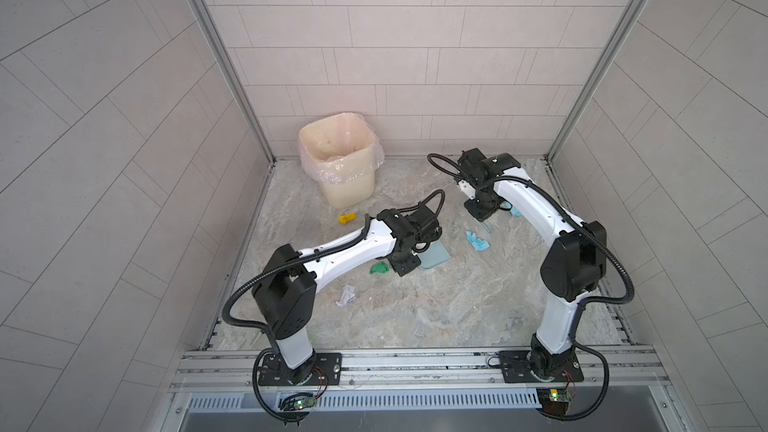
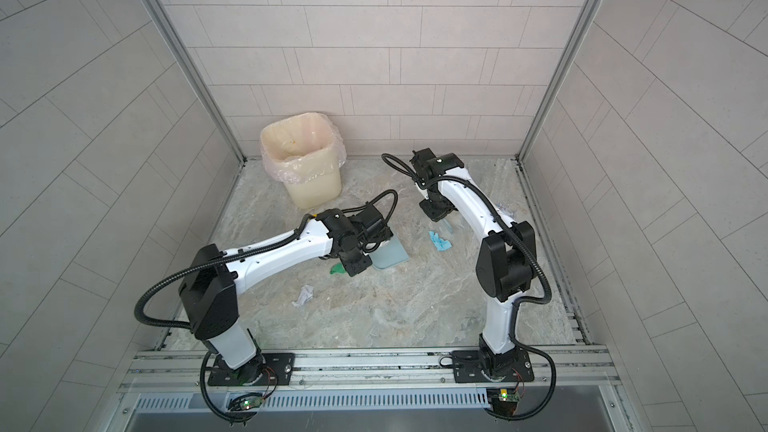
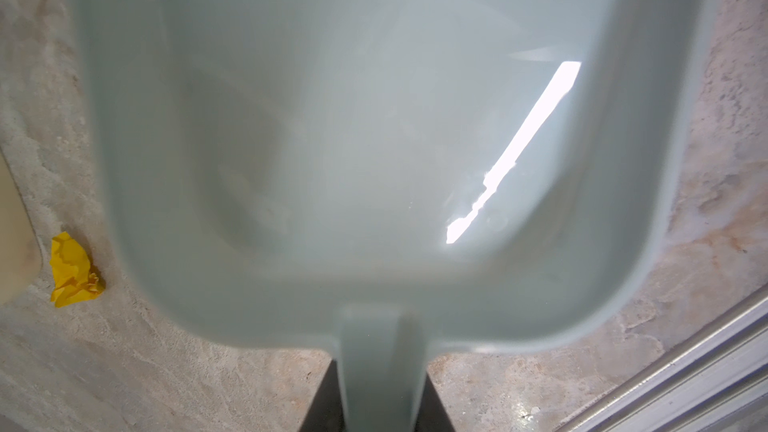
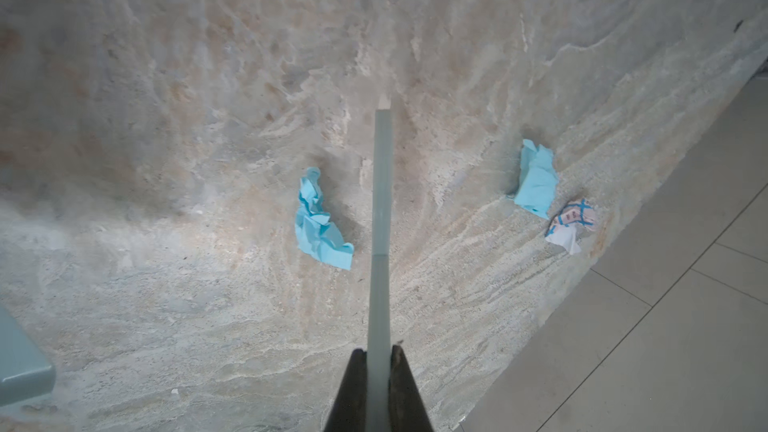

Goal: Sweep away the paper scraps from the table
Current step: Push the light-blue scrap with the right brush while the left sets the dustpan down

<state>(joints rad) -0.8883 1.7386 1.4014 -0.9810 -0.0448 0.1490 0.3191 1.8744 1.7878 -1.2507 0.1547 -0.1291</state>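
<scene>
Pale blue dustpan (image 3: 332,118), handle clenched in the left gripper (image 3: 380,403). The right gripper (image 4: 379,384) grasps the hand brush (image 4: 381,201) by its thin handle. Paper scraps (image 1: 476,240) lie on the table (image 1: 457,305):
- yellow wad (image 1: 347,218): just beside the bin (image 1: 338,160)
- green wad (image 1: 380,268) and white wad (image 1: 346,295): farther from it
- light blue wads: well apart from it

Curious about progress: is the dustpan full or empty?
Empty, as far as visible: the dustpan looks bare inside in the left wrist view.
</scene>
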